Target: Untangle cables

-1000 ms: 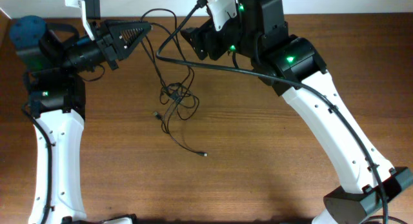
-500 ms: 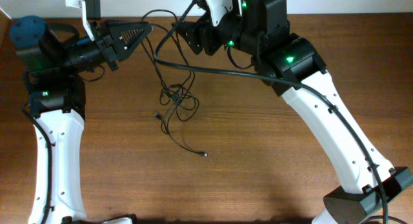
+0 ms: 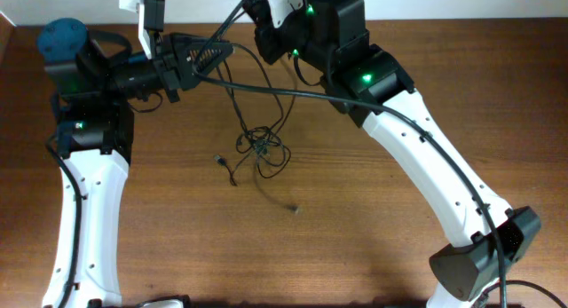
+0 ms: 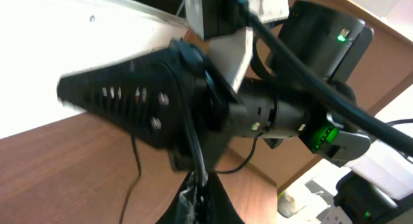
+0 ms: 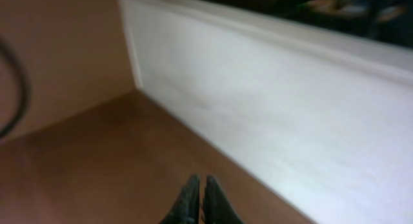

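**Cables** (image 3: 262, 150): thin black cords, knotted in a loose tangle near the middle of the desk (image 3: 355, 228). Several strands rise from the knot up and left towards the left pincer. One loose end lies just left of the tangle, with a small plug (image 3: 218, 159). A second end trails down and right, and its plug (image 3: 295, 209) rests apart from the knot.

**Left pincer** (image 4: 197, 193): fingertips pressed together on a cable strand. In the left wrist view the strand runs upward out of the closed tips. From overhead the pincer sits at the far edge of the desk, pointing right, above and left of the tangle.

**Right pincer** (image 5: 199, 185): fingertips together, with nothing visible between them. Its wrist view shows brown desk surface and a white wall (image 5: 290, 108), both blurred. In the left wrist view it shows as a black perforated wedge just beyond the left pincer's strand. Whether it touches the strand cannot be told.

**Arms**: white links and black joints, one at each side of the desk, with the two pincers near each other at the far edge.
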`<state>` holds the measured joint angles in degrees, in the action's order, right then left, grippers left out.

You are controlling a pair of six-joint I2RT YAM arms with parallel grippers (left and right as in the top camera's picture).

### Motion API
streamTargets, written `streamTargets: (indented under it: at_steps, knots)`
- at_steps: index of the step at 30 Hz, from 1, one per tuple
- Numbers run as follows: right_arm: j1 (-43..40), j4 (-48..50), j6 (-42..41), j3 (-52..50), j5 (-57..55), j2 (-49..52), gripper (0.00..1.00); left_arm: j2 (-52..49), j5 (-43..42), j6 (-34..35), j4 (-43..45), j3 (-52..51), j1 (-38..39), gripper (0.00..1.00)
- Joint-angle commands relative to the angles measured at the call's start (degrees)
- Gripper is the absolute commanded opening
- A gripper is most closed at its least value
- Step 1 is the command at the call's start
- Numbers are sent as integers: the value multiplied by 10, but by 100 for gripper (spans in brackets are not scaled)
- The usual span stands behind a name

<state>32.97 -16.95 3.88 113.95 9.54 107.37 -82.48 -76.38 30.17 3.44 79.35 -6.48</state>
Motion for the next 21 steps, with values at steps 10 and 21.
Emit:
streamTargets:
  at_steps: [10, 21]
  knots:
    - [0, 13, 3, 5, -111, -68, 4, 8, 132, 2, -99, 3, 21, 99]
    - [0, -2, 1, 5, -111, -96, 4, 3, 422, -2, -246, 3, 124, 99]
